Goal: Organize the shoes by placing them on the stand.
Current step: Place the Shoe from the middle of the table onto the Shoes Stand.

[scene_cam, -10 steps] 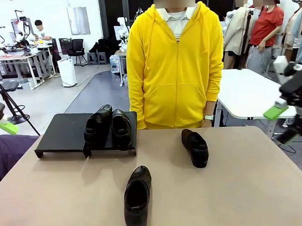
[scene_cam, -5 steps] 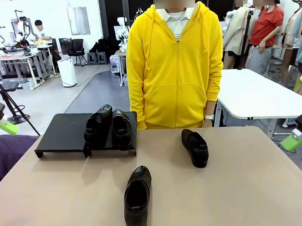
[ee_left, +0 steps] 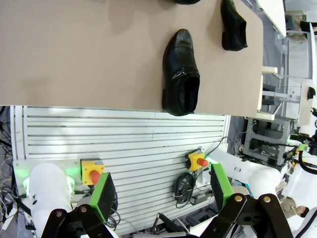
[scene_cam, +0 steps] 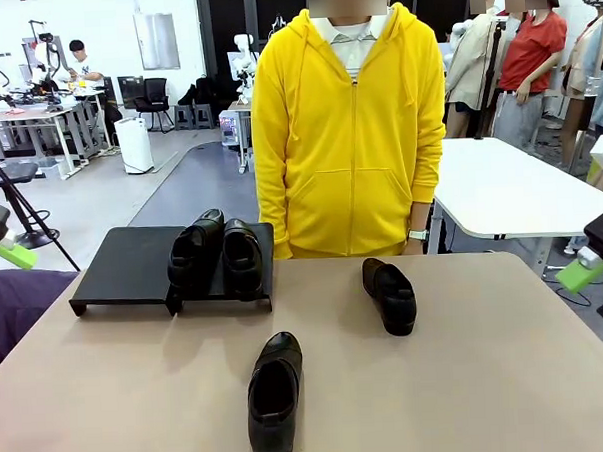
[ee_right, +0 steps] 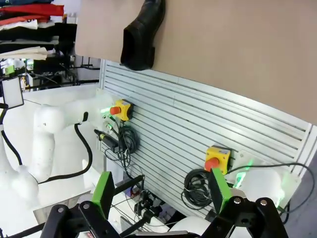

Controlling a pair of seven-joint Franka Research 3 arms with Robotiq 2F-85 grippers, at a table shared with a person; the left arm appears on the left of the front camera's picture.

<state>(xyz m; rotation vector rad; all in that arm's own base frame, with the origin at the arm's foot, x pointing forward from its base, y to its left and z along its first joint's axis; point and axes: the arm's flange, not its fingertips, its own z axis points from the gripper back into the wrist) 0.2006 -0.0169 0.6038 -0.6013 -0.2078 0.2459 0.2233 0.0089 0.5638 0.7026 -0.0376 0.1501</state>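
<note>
Tan table (scene_cam: 488,378) in a busy workshop, with a person in a yellow hoodie (scene_cam: 350,134) standing at its far edge. Off the table's left side hangs the left gripper (ee_left: 161,191), jaws spread wide with nothing between them. Off the right side, the right gripper (ee_right: 161,191) is just as wide apart and empty. Beneath both lies a slatted metal base (ee_left: 133,139).

Closest to them, the nearest shoe (scene_cam: 274,395) lies at the robot's edge, heel just over the lip. Its long axis runs near-to-far, toe toward the person.

Farther right, the second loose shoe (scene_cam: 390,295) slants from far-left to near-right; which end is its toe I cannot tell.

At far left sits the stand (scene_cam: 128,266), its left platform bare. On the right platform the third shoe (scene_cam: 195,253) and the fourth shoe (scene_cam: 243,257) sit close side by side, axes near-to-far.
</note>
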